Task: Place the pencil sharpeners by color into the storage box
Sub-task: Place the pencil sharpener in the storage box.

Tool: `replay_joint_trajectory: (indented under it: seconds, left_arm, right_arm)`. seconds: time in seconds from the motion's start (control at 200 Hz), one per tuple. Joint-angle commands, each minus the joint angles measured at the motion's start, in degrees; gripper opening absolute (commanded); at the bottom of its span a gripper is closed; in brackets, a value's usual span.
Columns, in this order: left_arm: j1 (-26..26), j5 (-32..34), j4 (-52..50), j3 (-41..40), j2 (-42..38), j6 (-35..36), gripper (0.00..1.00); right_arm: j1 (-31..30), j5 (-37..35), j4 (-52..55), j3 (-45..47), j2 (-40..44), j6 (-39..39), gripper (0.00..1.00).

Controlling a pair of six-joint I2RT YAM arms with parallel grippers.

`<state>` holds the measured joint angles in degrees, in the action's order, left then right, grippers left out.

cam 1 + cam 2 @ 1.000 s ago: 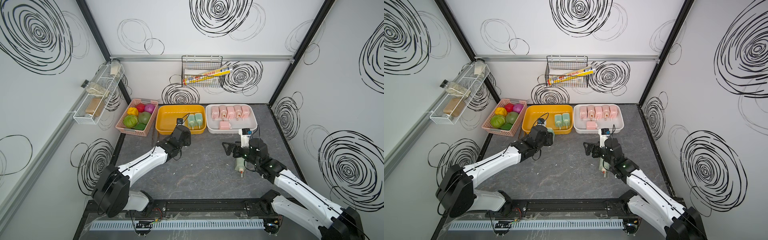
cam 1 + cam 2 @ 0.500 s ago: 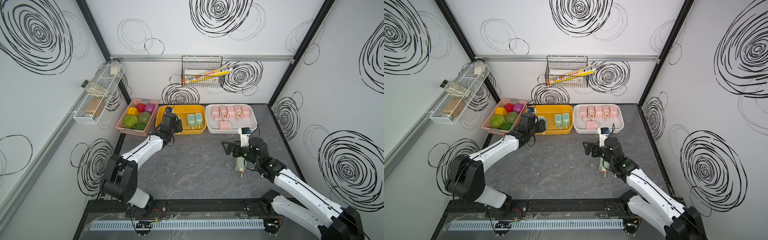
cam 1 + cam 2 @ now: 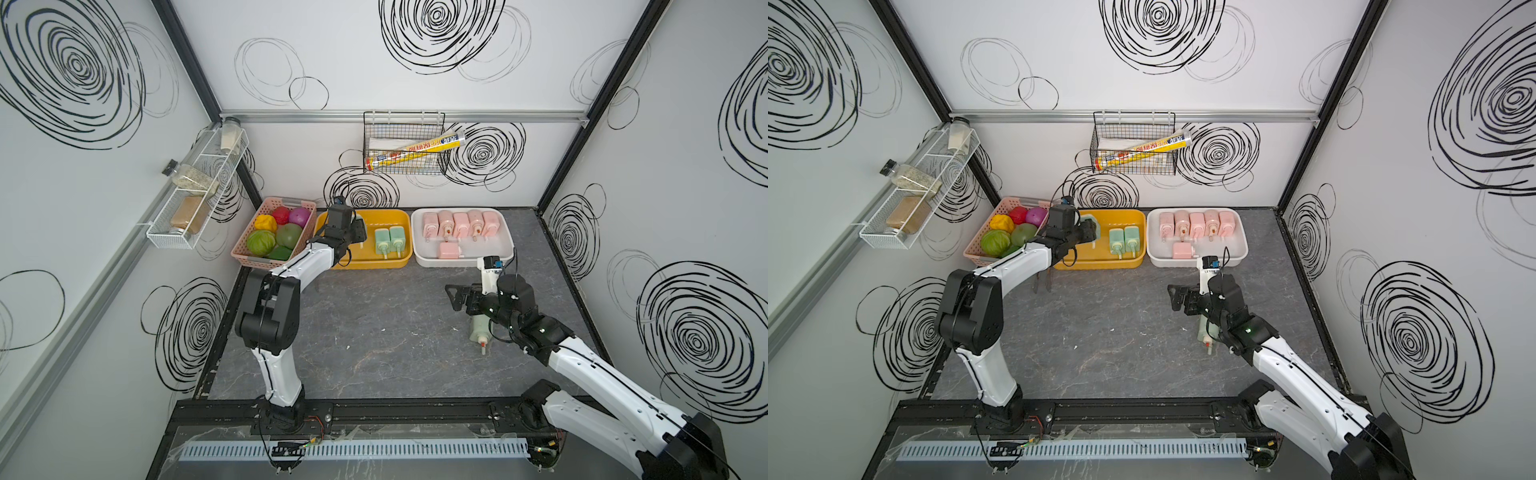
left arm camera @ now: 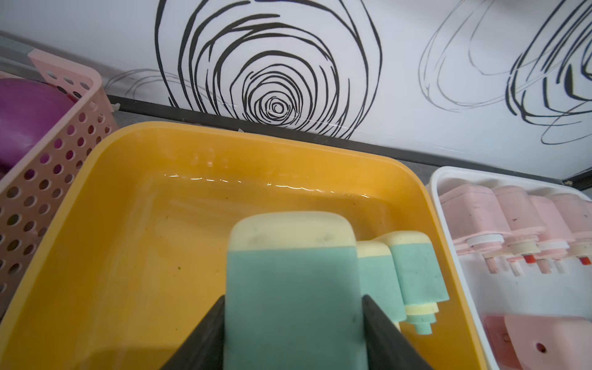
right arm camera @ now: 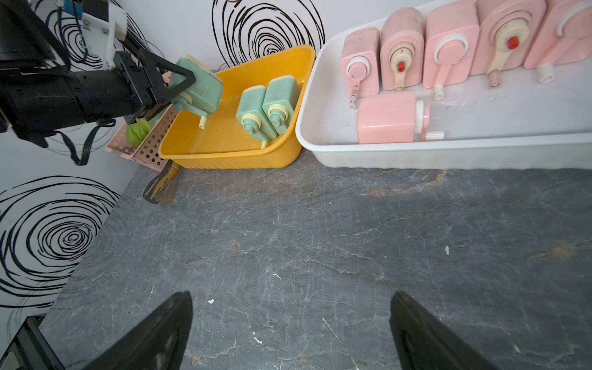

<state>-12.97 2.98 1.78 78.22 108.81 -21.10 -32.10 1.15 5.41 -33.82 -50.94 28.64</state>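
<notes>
sharpener [image 5: 200, 86]: mint green body, cream end, small crank | left gripper [image 4: 293, 301]: pinching it over yellow bin [image 4: 128, 224] | right gripper [image 5: 291, 296]: spread wide, empty, above table [image 5: 288, 224]

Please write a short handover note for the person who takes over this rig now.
The left gripper is shut on a green sharpener, held over the yellow bin.
The right gripper is open and empty, above the table.
Done: two green sharpeners in the yellow bin, six pink sharpeners in the white tray.
Left: release the held one into the yellow bin; then move the last green sharpener, lying on the table under the right arm, there too.
</notes>
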Motion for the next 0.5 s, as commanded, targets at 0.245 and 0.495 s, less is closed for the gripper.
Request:
replay_joint_trajectory:
  seconds: [0.245, 0.495]
  left_arm:
    - [0.4, -4.0, 3.6, 5.1, 7.2, -4.7, 0.0]
    - [0.2, -3.9, 3.1, 6.7, 10.5, -4.9, 0.1]
  right_arm:
    - [0.2, -1.5, 2.1, -2.0, 0.0, 0.2, 1.0]
    - [0.2, -1.8, 3.1, -2.0, 0.0, 0.2, 1.0]
